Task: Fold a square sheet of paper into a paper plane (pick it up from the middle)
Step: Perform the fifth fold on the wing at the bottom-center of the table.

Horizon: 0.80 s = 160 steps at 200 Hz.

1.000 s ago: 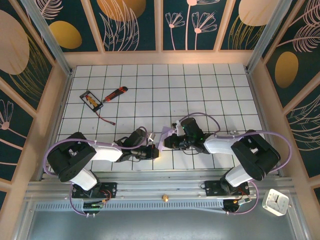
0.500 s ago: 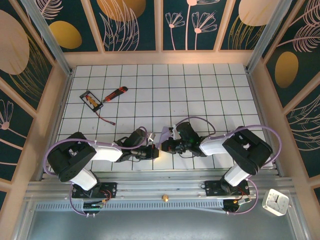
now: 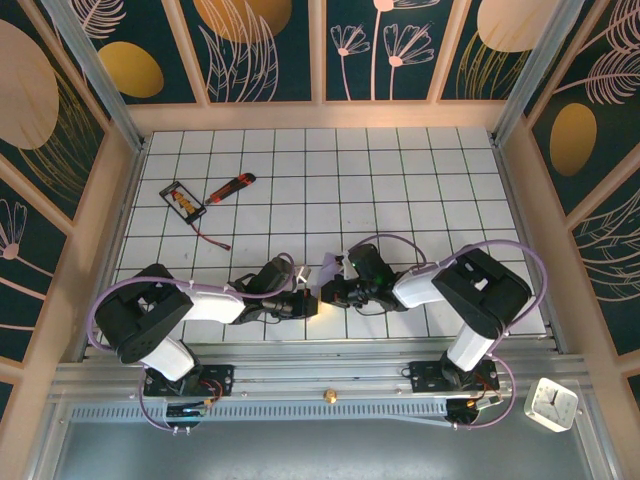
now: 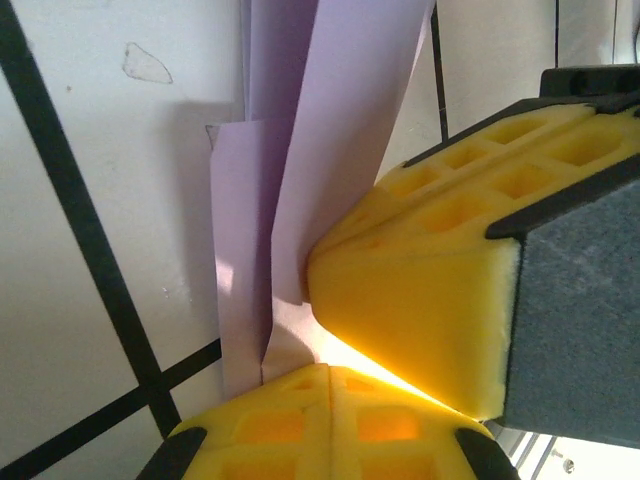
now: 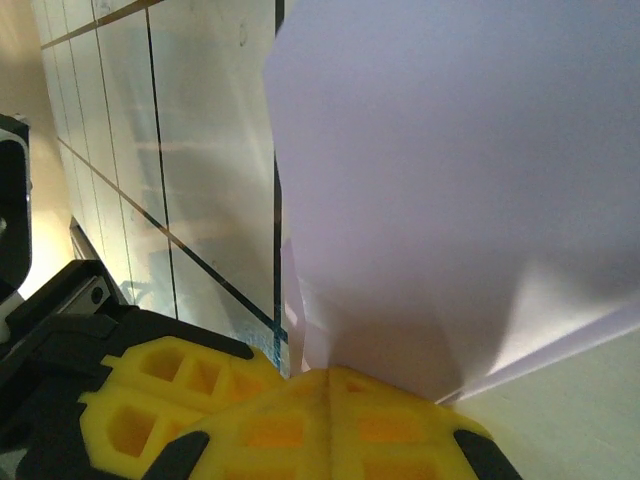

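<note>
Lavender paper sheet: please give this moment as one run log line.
item: thin pale lavender paper sheet, partly folded | left gripper: shut on sheet | right gripper: shut on sheet

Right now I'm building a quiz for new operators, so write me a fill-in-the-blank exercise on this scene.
The left hand and the right hand are both shut on the same ____ paper.
Each hand's pads are ____ foam.
The knife lies beside the card on the far ____ side of the table.
The small clock stands past the table's near ____ corner.
Missing words: purple, yellow, left, right.
</note>
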Each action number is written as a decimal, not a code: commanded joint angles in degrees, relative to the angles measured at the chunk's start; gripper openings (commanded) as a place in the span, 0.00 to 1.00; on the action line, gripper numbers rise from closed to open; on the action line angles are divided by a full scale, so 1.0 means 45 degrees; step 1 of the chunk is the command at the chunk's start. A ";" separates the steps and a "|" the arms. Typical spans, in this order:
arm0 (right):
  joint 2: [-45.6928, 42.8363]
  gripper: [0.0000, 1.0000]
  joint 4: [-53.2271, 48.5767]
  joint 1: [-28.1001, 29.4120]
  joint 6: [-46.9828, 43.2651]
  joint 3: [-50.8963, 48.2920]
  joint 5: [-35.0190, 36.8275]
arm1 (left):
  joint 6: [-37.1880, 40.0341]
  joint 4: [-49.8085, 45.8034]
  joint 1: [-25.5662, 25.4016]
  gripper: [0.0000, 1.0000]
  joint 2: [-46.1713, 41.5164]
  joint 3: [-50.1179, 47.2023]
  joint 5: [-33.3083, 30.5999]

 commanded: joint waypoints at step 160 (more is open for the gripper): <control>0.1019 0.00 -0.1887 -0.2516 -0.2044 0.0869 0.0176 | 0.0470 -0.2762 -0.0175 0.00 0.0875 -0.0587 -0.0333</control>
